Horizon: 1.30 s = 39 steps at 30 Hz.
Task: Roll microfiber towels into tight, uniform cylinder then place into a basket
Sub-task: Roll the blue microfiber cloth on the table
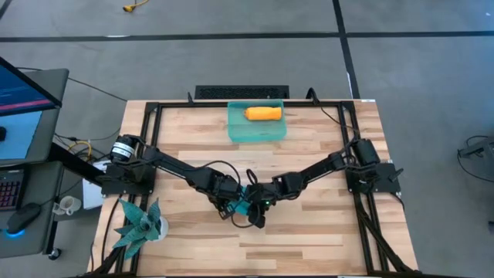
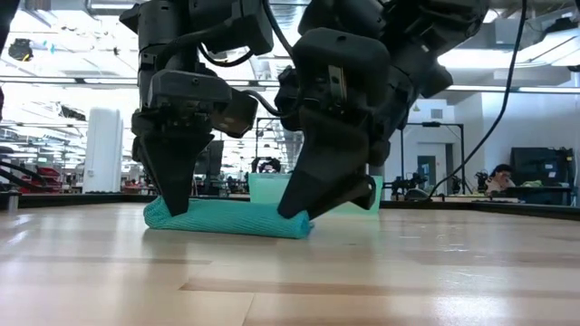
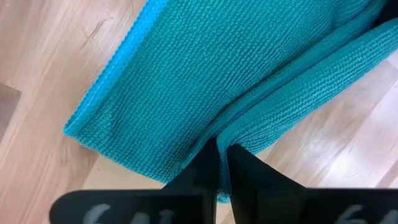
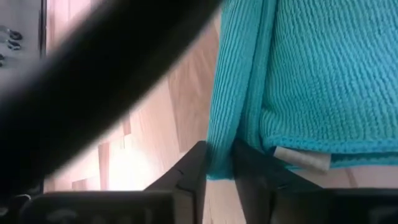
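The teal microfiber towel (image 2: 227,220) lies folded into a low, flat band on the wood near the table's middle front (image 1: 245,202). My left gripper (image 2: 177,206) points straight down on the band's left end, shut on it. My right gripper (image 2: 299,214) slants down onto the right end, its fingers slightly open about the towel's edge. The orange towel (image 1: 263,113) lies rolled up inside the sea-green basket (image 1: 235,131) at the table's far middle. My left gripper pinches a thin fold of the teal towel (image 3: 219,144) between its two fingers, coming from above and pointing down. The towel lies flat on the table under the fingers. My right gripper has the towel's hemmed side edge (image 4: 219,155) between its two fingers (image 4: 198,167), several layers thick. It comes slanting down from the table's right. This end also rests on the wood.
A spiky teal plant (image 1: 139,224) stands at the table's near left corner. A black metal frame (image 1: 150,108) runs around the tabletop. Bare wood lies between the teal towel and the basket.
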{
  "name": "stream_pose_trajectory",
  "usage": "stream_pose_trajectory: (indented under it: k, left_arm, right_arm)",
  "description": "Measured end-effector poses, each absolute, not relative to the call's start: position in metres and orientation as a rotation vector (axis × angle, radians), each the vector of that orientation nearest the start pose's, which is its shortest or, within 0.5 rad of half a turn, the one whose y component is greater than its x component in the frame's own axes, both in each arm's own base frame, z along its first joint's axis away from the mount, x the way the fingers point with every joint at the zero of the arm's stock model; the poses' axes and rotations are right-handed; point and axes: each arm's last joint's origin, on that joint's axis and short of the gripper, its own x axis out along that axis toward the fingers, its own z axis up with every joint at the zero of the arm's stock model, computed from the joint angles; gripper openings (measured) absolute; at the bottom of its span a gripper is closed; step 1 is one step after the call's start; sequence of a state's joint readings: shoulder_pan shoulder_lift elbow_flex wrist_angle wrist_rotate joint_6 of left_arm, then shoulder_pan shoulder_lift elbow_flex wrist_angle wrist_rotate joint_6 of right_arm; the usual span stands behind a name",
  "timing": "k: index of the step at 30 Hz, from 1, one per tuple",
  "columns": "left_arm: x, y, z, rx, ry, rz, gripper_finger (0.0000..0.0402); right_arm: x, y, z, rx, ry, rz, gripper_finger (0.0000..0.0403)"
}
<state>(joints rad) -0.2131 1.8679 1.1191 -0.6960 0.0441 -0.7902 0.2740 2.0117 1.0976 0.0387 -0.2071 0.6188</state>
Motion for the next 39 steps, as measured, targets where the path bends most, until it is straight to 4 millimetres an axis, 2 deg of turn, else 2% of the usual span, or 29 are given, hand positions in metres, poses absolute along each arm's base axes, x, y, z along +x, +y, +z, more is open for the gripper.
stream_pose_trajectory:
  k: [4,11,14,16,20,25,30,39]
  left_arm:
    - [0.322,-0.071,0.137,-0.506,1.435,0.356,0.0009]
    - [0.321,-0.071,0.137,-0.499,1.439,0.361,0.0009]
    - [0.316,-0.068,0.136,-0.473,1.481,0.397,0.0009]
    - [0.315,-0.068,0.136,-0.47,1.482,0.4,0.0009]
    - [0.314,-0.068,0.136,-0.46,1.489,0.41,0.0009]
    - [0.314,-0.068,0.136,-0.457,1.489,0.409,0.0009]
    - [0.314,-0.068,0.136,-0.458,1.49,0.408,0.0013]
    - [0.314,-0.068,0.136,-0.46,1.489,0.407,0.0013]
  right_arm:
    - [0.374,0.104,0.112,0.548,1.019,0.133,0.0117]
    - [0.37,0.101,0.116,0.527,1.038,0.086,0.0117]
    - [0.359,0.1,0.124,0.463,1.079,0.026,0.0117]
    - [0.352,0.1,0.137,0.412,1.066,-0.04,0.0117]
    - [0.34,0.102,0.156,0.292,0.965,-0.107,0.0118]
    - [0.349,0.121,0.17,0.144,0.772,0.048,0.0118]
    - [0.362,0.133,0.155,0.022,0.667,0.169,0.0118]
    - [0.376,0.122,0.129,0.045,0.674,0.174,0.0118]
